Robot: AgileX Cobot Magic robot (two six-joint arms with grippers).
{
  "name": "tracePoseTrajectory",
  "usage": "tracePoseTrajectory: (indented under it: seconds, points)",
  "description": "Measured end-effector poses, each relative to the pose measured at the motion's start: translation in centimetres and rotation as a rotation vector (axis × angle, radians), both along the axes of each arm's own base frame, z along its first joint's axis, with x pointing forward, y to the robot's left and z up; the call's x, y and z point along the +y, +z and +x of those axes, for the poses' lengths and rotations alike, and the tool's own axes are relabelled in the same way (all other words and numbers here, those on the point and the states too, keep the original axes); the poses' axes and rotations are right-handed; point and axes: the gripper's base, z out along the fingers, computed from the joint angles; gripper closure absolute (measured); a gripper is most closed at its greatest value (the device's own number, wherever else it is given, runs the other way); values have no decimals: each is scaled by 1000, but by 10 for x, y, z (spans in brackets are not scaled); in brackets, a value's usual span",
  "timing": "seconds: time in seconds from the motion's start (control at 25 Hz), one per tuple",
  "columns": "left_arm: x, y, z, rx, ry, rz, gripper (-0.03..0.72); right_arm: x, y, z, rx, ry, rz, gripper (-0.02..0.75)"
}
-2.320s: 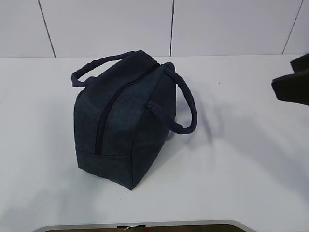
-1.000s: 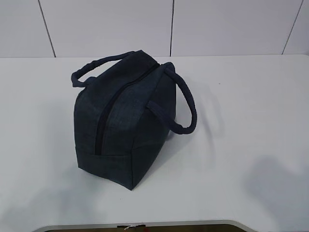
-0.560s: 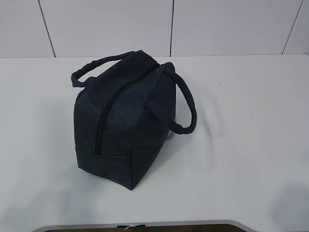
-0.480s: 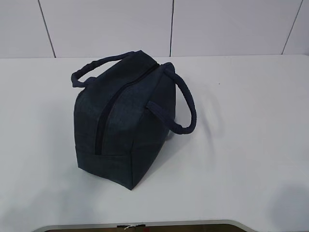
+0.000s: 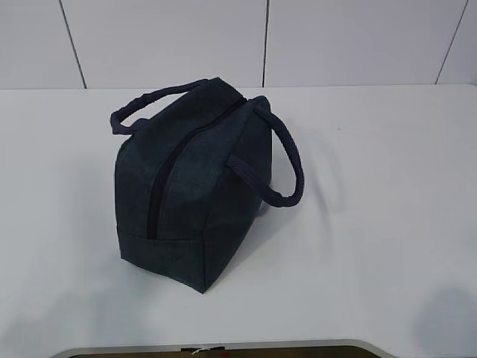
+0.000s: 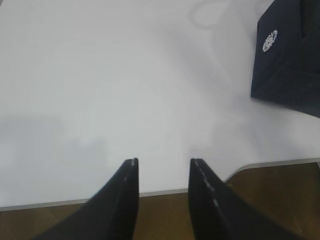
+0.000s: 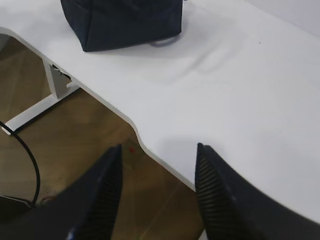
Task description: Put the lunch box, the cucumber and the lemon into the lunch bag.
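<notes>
Since the earlier exterior frame the right arm has left that view. The boxy dark navy fabric lunch bag [image 5: 197, 183] stands zipped on the white table [image 5: 373, 224]. No lunch box, cucumber or lemon visible.

Left gripper [image 6: 163, 165] and right gripper [image 7: 157, 152]: both spread, empty, at the table's near edge, well apart from the bag.

Risk: dragging the closed bag during unzipping.

A white table [image 5: 373, 186] fills most of the scene, its front edge cut in a shallow curve. Behind it stands a pale panelled wall [image 5: 171, 41] (thin dark seams between panels). Below lies brown wooden floor [image 7: 60, 145], a white table leg [image 7: 52, 80] and a black cable [image 7: 27, 155].
</notes>
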Motion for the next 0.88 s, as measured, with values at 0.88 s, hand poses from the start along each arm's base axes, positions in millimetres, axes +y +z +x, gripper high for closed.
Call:
tracePoseTrajectory:
  seconds: [0.88]
  points:
    - [0, 0, 0, 0, 0, 0, 446, 9, -27, 21, 35, -28, 12, 351]
